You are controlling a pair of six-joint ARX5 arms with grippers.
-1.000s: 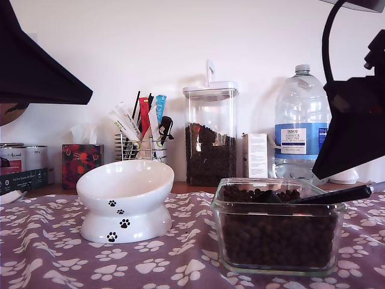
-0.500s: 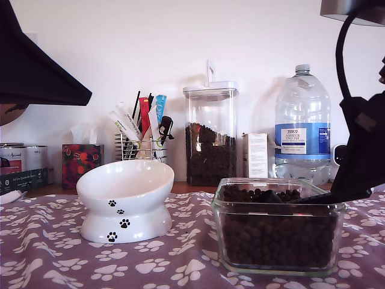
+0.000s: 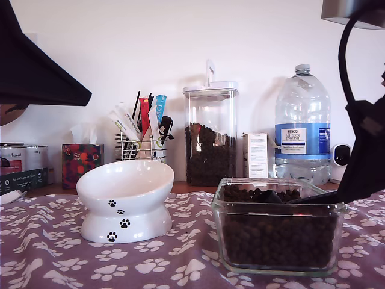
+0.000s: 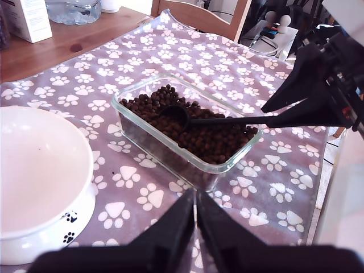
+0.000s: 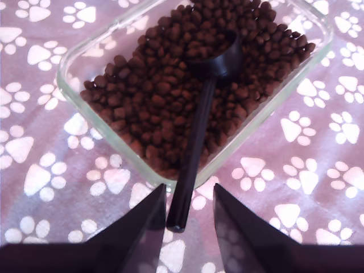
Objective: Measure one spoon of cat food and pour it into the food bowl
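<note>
Scoop lies untouched across the glass kibble container, handle poking between second gripper's spread-open fingers, ready for grabbing.

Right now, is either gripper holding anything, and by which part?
Nothing is held. My second gripper is open around the spoon handle's end, not closed on it. My first gripper is shut and empty.

Spoon atop cat food
</note>
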